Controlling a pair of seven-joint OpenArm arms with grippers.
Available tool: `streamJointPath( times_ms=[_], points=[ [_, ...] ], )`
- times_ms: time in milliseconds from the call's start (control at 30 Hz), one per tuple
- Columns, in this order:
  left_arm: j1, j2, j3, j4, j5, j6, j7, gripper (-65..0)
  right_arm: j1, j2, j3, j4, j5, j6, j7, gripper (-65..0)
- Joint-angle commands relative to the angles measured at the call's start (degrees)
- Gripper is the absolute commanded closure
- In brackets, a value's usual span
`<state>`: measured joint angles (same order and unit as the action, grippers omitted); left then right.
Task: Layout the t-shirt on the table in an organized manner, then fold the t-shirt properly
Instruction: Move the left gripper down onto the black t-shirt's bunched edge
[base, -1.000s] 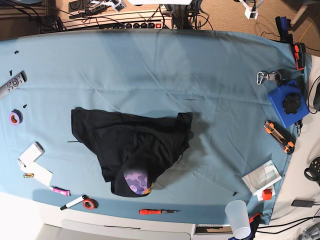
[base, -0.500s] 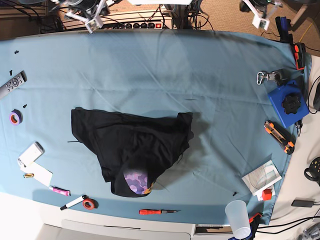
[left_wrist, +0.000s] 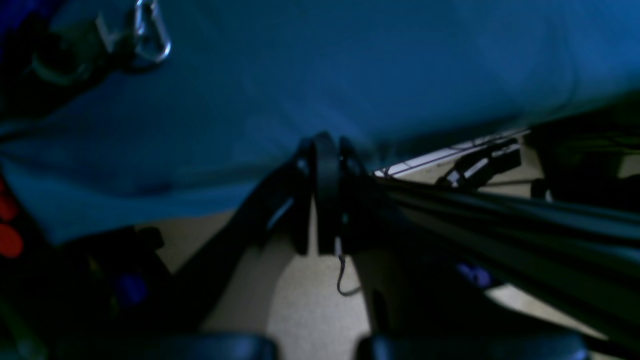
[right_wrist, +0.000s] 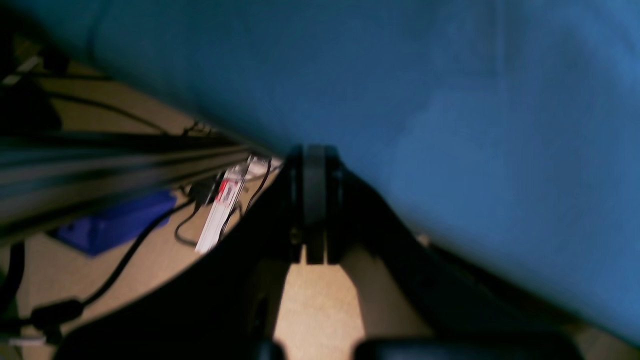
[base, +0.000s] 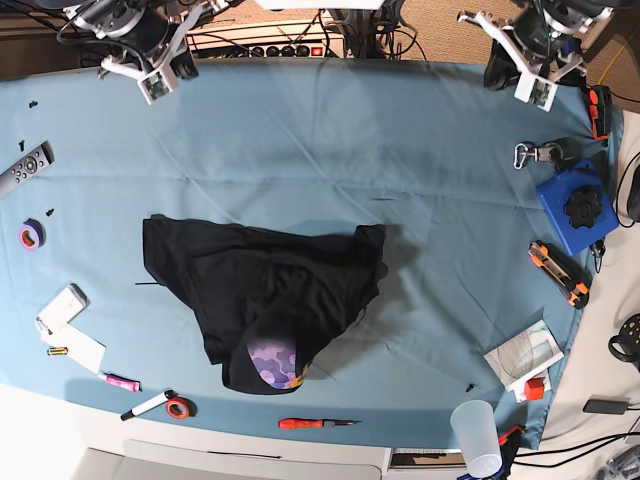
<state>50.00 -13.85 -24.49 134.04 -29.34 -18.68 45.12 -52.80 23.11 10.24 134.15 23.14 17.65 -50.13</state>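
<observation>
Fingers together on both left gripper (left_wrist: 325, 150) and right gripper (right_wrist: 314, 152), t-shirt (base: 265, 295) crumpled on table (base: 420, 160), layout step pending, next needs reaching the shirt's edges

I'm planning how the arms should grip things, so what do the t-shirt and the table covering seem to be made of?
The t-shirt looks like soft matte black knit fabric: it lies crumpled in limp folds, with a purple printed patch showing. The table is covered in a thin light blue cloth, probably woven, matte, with faint creases.

Left gripper (left_wrist: 327, 150) and right gripper (right_wrist: 314, 155): black, curved fingers, blurred. In base view, arms at top corners, black with white brackets.
</observation>
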Motion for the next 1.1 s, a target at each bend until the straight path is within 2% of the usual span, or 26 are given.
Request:
streamJointPath(
  times_ms=[0, 67, 167, 467, 500, 567, 633, 667, 700, 733, 800, 933, 1067],
  points=[
    [-0.44, -0.35, -0.35, 0.96, -0.46, -0.61, -3.98, 0.0, 0.48, 0.15, 0.37, 0.85, -0.17, 0.11, 1.03, 0.0],
    [-2.86, -0.46, -0.33, 0.96, -0.55, -3.13, -6.97, 0.0, 2.58, -0.31, 0.37, 0.85, -1.27, 0.11, 1.07, 0.0],
    [-6.73, -0.46, -0.33, 0.96, -0.5, -6.73, -7.52, 0.0, 5.53, -0.76, 0.37, 0.85, -3.41, 0.11, 1.11, 0.0],
    [-12.37, -0.46, -0.33, 0.96, -0.5, -6.93, -10.73, 0.0, 8.2, -0.76, 0.37, 0.85, -12.11, 0.07, 1.62, 0.0],
    [-12.94, -0.44, -0.33, 0.96, -0.5, -6.93, -10.71, -4.4, 8.2, -0.74, 0.37, 0.85, -13.05, 0.09, 1.62, 0.0],
    [-13.57, -0.46, -0.22, 0.96, -0.5, -6.86, -11.65, -18.6, 8.17, -0.72, 0.37, 0.85, -14.03, 0.09, 1.68, 0.0],
    [-14.51, -0.48, 0.5, 0.96, -0.28, -6.93, -13.92, -27.9, 8.2, -0.76, 0.37, 0.85, -14.75, 0.09, 1.86, -11.7],
    [-15.15, -0.48, 1.25, 0.96, -0.26, -6.93, -14.47, -29.7, 8.2, -0.76, 0.37, 0.85, -14.95, 0.07, 2.21, -18.4],
    [-16.02, -0.5, 2.32, 0.96, 0.02, -6.93, -14.8, -29.7, 8.2, -0.74, 0.37, 0.85, -15.3, 0.02, 2.71, -23.4],
    [-17.03, -0.61, 3.82, 0.96, 0.9, -6.91, -14.78, -29.7, 8.2, -0.74, 0.37, 0.85, -15.78, -0.35, 3.39, -25.2],
    [-19.65, -1.14, 8.13, 0.96, 4.63, -6.91, -15.3, -29.7, 8.5, -0.72, 0.37, 0.85, -16.59, -2.16, 4.74, -25.2],
    [-27.23, -3.54, 18.23, -6.75, 12.33, -6.64, -17.14, -29.7, 12.13, -0.72, 0.37, 0.85, -18.29, -5.35, 2.97, -25.2],
    [-35.5, -3.96, 25.64, -13.14, 16.98, -5.7, -17.44, -29.7, 16.13, -0.72, 0.31, 0.85, -18.45, -5.92, 3.17, -25.1]
  ],
)
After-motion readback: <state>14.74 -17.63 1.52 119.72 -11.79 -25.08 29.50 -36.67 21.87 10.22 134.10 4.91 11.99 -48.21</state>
